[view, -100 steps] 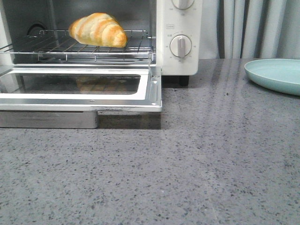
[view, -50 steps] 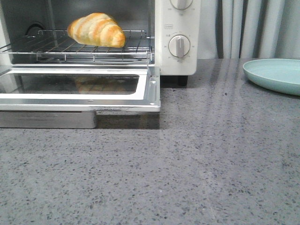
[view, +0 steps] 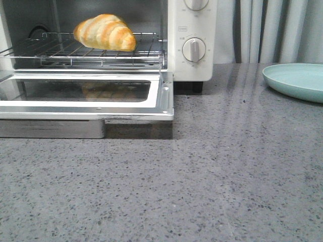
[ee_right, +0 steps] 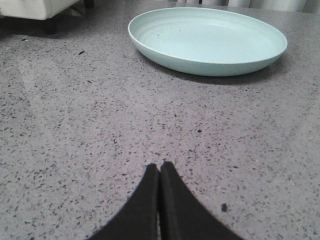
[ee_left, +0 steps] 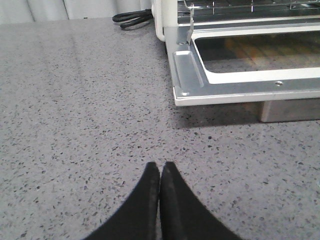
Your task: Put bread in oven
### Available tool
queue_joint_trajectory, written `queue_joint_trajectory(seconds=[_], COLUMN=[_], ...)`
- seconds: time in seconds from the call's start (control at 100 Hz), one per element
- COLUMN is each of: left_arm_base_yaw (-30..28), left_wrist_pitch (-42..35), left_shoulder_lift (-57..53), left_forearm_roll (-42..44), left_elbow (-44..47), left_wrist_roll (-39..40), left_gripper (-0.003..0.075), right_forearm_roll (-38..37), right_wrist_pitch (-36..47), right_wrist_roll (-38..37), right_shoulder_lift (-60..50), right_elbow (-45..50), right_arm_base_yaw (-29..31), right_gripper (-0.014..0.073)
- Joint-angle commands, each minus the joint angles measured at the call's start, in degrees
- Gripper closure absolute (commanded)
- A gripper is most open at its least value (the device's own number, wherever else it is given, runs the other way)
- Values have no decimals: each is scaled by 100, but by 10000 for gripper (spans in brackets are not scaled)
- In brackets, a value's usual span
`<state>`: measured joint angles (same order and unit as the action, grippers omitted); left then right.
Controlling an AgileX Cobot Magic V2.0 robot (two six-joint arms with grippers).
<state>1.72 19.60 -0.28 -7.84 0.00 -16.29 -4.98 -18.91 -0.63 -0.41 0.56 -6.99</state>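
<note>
Being counted by the oven [view: 192, 65]: one bread [view: 105, 32], two knobs [view: 194, 49], one plate [view: 298, 80], two grippers [ee_left: 160, 172].

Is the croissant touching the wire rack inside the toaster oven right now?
Touching. The front view shows the croissant resting directly on the wire rack of the toaster oven, its underside on the bars with no gap beneath.

A pale mint-green plate [view: 297, 80] sat on the grey speckled countertop [view: 212, 176], over at the right side and close to the back. Its shallow, smooth inside was clean and empty. Grey-white curtains [view: 272, 30] hung in folds behind the counter. A black cable [ee_left: 132, 18] lay coiled at the counter's back edge, against the wall.
</note>
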Motion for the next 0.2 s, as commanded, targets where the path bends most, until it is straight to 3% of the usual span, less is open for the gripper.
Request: queue_joint_trajectory(seconds=[0.0,0.19], left_arm_base_yaw=[-23,-23], left_wrist_pitch=[-318,-318], left_shoulder_lift=[-165,-165], left_forearm_roll=[-25,-25], left_elbow=[137,137], left_wrist_roll=[69,69], left_gripper=[741,741], right_forearm_roll=[-44,-44], right_wrist_pitch=[159,159], right_wrist_roll=[63,63], right_shoulder_lift=[-131,-131], right_elbow=[74,74], right_arm_base_yaw=[35,35], right_gripper=[670,670])
